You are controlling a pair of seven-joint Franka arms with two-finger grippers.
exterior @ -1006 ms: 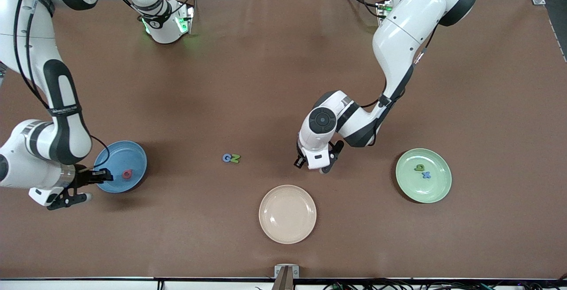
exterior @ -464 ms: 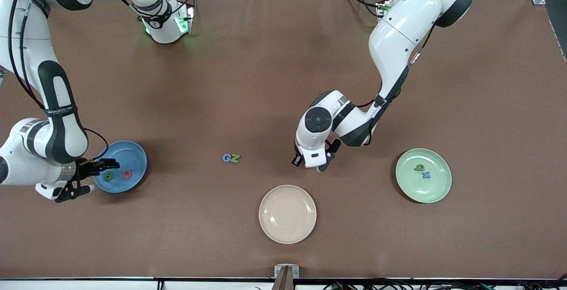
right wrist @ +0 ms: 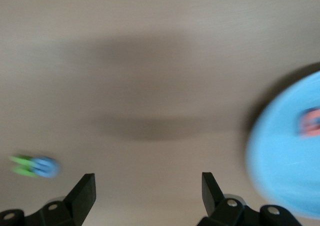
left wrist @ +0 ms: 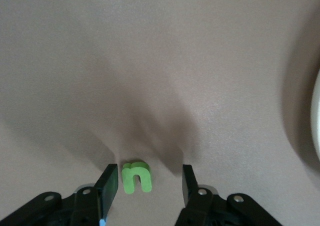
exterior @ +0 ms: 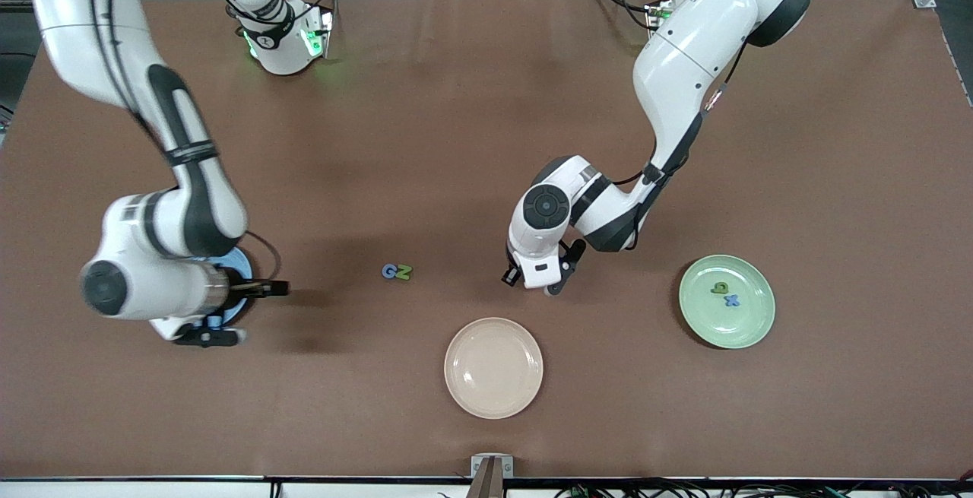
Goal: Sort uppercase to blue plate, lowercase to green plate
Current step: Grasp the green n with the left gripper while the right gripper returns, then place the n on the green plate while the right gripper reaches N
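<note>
The right pincer (exterior: 247,308) hangs over the edge of the blue plate (exterior: 242,261) at the right arm's end of the bench (exterior: 456,141); its fingers (right wrist: 82,196) are spread wide with nothing between them, and the arm's wrist covers most of that plate in the front view. The right wrist view shows a pink-red letter (right wrist: 311,122) lying in the blue plate, blurred. The left pincer (exterior: 536,283) is low over the bench near the middle, its fingers (left wrist: 108,185) spread on either side of a green lowercase n (left wrist: 136,176) that lies flat on the bench, not touching it. A blue G (exterior: 389,271) and a green N (exterior: 404,272) lie touching side by side on the bench, between the two pincers. A cream plate (exterior: 493,368) sits nearer the front camera. At the left arm's end the green plate (exterior: 727,301) holds a green letter (exterior: 719,287) and a blue x (exterior: 732,301) close together.
</note>
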